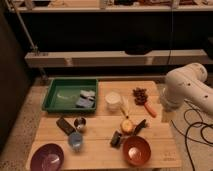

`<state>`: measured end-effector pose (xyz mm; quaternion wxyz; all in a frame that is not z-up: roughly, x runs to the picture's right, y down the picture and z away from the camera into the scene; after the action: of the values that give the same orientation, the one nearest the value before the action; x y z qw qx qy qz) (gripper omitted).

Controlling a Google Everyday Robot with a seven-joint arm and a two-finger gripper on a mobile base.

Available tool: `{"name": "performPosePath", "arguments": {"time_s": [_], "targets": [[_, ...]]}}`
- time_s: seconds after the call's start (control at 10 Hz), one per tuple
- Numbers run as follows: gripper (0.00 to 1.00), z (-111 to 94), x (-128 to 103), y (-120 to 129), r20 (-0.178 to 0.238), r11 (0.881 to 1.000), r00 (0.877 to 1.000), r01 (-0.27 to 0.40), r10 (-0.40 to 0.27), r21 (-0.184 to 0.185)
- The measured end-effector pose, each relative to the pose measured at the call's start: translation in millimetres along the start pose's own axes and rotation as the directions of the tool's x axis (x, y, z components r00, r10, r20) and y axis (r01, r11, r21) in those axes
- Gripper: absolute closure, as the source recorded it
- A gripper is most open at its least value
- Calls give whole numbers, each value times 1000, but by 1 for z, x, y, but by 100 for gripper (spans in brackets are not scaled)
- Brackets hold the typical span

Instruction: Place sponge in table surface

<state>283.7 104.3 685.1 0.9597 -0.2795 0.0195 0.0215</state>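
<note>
Pale wooden surface (100,132), with the white arm (186,90) at its 3 o'clock edge hiding the end effector, jaws apart on nothing, bears a green tray (62,96) at 10 o'clock, the light-blue sponge (89,94) lying inside it.

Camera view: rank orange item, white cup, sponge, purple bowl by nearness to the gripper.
Gripper sits at the table right edge.
1. Orange item, right side.
2. White cup, centre.
3. Sponge, in tray, left.
4. Purple bowl, front-left corner.
</note>
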Motion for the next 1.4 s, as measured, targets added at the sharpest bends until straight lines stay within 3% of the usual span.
{"name": "performPosePath", "arguments": {"time_s": [0.2, 0.4, 0.7, 1.0, 1.2, 1.4], "targets": [[35, 0, 0, 0, 0, 1000, 1000, 0, 0, 1], [35, -7, -6, -7, 24, 999, 999, 42, -43, 25], [35, -39, -56, -26, 71, 984, 983, 162, -167, 68], [35, -60, -126, -46, 117, 963, 957, 258, -266, 81], [35, -71, -179, -66, 157, 940, 927, 333, -340, 70], [35, -75, -233, -81, 210, 901, 878, 431, -430, 43]]}}
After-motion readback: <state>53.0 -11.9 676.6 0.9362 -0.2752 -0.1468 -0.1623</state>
